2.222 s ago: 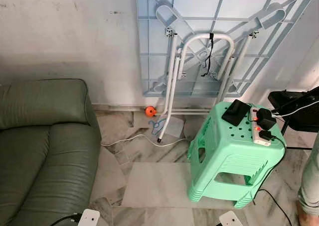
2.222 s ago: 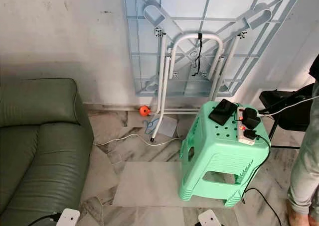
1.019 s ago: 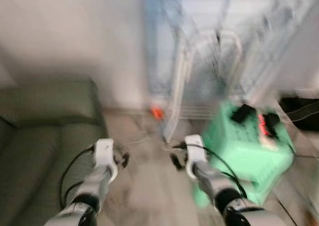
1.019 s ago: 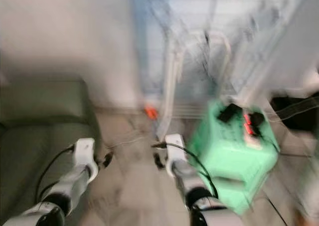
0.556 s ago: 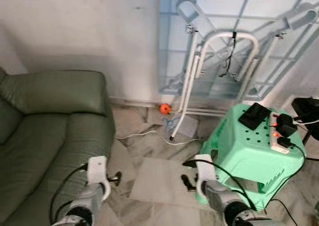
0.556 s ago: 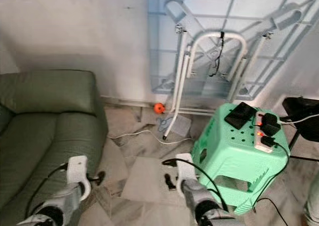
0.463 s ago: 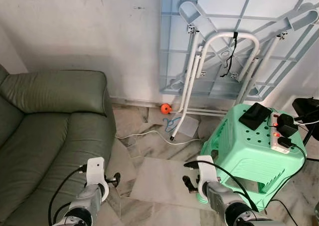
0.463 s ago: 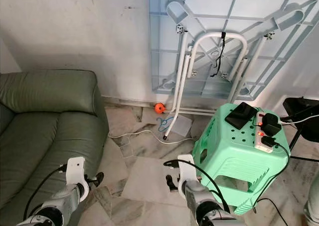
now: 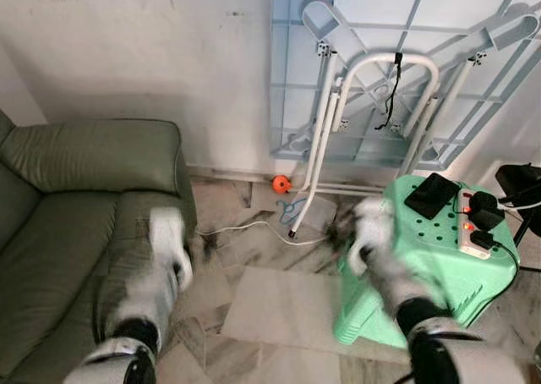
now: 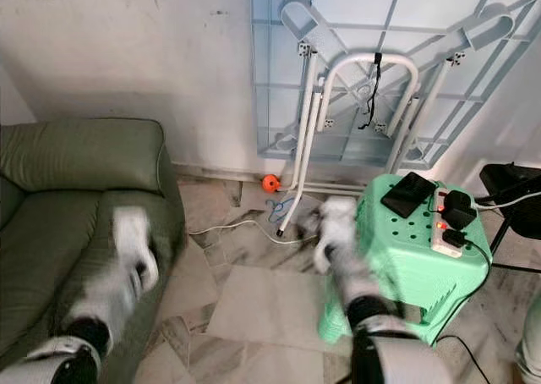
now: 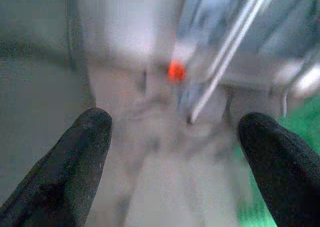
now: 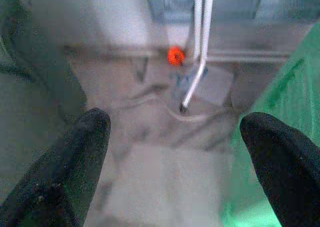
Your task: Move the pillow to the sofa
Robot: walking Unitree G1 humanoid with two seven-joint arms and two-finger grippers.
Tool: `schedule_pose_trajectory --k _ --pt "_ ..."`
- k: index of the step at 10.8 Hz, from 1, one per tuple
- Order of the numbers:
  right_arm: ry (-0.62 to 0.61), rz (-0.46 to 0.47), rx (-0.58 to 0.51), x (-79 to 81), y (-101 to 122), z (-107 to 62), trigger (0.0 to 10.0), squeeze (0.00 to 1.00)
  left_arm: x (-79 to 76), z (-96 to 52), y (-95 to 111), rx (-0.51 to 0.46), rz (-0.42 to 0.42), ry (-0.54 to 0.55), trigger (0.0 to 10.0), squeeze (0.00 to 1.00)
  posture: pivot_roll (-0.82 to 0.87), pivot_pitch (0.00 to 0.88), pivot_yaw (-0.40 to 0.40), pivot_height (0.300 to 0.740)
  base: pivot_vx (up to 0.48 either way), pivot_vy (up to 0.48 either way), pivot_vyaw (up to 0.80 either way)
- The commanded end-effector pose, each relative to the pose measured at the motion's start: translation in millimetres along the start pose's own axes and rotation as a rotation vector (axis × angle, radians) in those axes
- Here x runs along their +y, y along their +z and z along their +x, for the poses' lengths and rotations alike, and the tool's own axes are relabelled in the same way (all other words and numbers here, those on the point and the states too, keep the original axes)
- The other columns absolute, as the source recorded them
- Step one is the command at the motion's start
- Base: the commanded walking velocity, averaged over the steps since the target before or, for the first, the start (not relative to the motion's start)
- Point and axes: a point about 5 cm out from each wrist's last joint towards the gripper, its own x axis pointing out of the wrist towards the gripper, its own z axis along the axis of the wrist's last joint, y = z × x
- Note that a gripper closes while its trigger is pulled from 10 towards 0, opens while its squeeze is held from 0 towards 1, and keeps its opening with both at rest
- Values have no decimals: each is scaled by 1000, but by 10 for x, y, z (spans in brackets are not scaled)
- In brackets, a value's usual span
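The green leather sofa (image 9: 76,232) stands at the left against the wall. Both my arms are raised in front of me and blurred by motion. My left gripper (image 9: 203,244) hangs over the floor beside the sofa's arm. My right gripper (image 9: 342,232) is in front of the mint-green plastic stool (image 9: 439,274). In the left wrist view the left gripper (image 11: 172,152) is open with nothing between its fingers (image 11: 75,157). In the right wrist view the right gripper (image 12: 175,157) is open too, over the marble floor.
A folded light-blue table (image 9: 397,63) with white legs leans on the wall. On the floor lie an orange ball (image 9: 280,183) and a white cable (image 9: 245,227). The stool carries a power strip (image 9: 469,232) and chargers. A person's leg (image 10: 532,350) is at the right edge.
Both arms have swung upward and forward and are now smeared by motion. The room and the camera have stayed as they were half a second ago.
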Motion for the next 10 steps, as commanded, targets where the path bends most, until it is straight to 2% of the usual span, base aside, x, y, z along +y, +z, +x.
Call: schedule_pose_trajectory --k 1,2,3,4,5,6,8,9,10 --pt "37 48 -29 -11 -34 -46 10000 0 46 -87 60 -71 -25 -41 10000 0 -93 0 15 740 0 0 0" --pt "56 53 -71 -21 -43 -129 10000 0 18 -190 140 -153 -123 -127 10000 0 -92 0 14 740 0 0 0" --pt "103 -23 -136 30 -78 -443 10000 0 -13 -491 195 -259 -58 -126 10000 0 -96 0 10 740 0 0 0" --pt "104 -45 -143 37 -103 -547 10000 0 -28 -584 157 -256 -36 -119 10000 0 -102 0 4 740 0 0 0" --pt "52 -126 -194 -40 -142 -930 10000 0 -105 -972 74 -288 -33 -116 10000 0 -107 25 -11 740 0 0 0" --pt "24 -40 -220 -115 -142 -1123 10000 0 -93 -1168 -9 -273 -50 -74 10000 0 -109 28 -13 740 0 0 0" --pt "-103 -152 -162 -231 -113 -1309 10000 0 11 -1366 -73 -238 -88 -1 10000 0 -123 31 -17 740 0 0 0" --pt "-121 -228 -147 -244 -101 -1319 10000 0 37 -1306 4 -249 -84 13 10000 0 -123 26 -23 740 0 0 0" --pt "-101 -237 -152 -222 -84 -1325 10000 0 45 -1246 66 -253 -59 35 10000 0 -127 21 -24 740 0 0 0"
